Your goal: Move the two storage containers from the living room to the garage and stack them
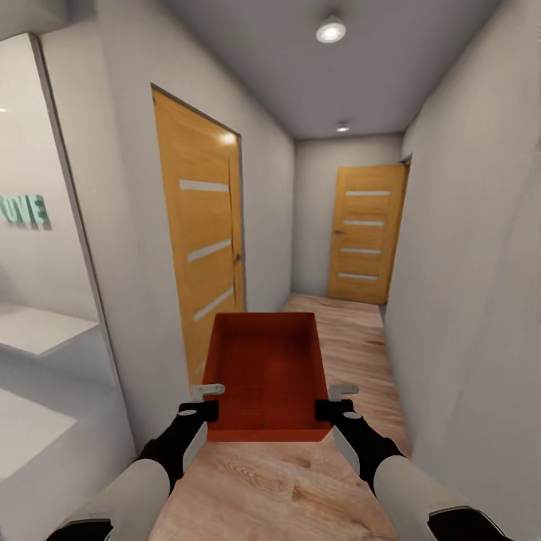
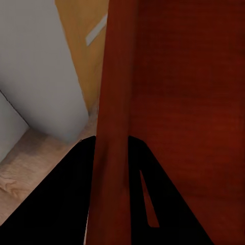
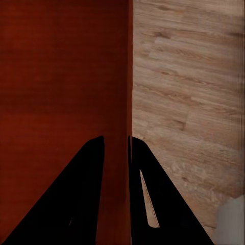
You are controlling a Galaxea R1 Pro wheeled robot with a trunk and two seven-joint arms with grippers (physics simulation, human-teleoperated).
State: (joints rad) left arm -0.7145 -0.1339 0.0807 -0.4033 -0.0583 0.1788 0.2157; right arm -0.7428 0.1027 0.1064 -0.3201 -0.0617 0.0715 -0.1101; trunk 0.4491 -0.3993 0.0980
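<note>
Gripping opposite walls, left claw [image 1: 209,400] and right claw [image 1: 335,400], storage container [image 1: 267,368] between.

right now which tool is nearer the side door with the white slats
Left. The left tool grips the bin's wall beside that door; the right tool grips the far wall.

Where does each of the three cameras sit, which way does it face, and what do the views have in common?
Head view: from the robot's head, looking forward and down a corridor with two wooden doors; both forearms show, the left hand and right hand holding a storage container by its side walls.
Left wrist view: near the left hand, looking along its fingers astride the container's wall, a door behind.
Right wrist view: near the right hand, fingers astride the opposite wall, above the wood-plank floor.
Shared: all three views show the container.
</note>
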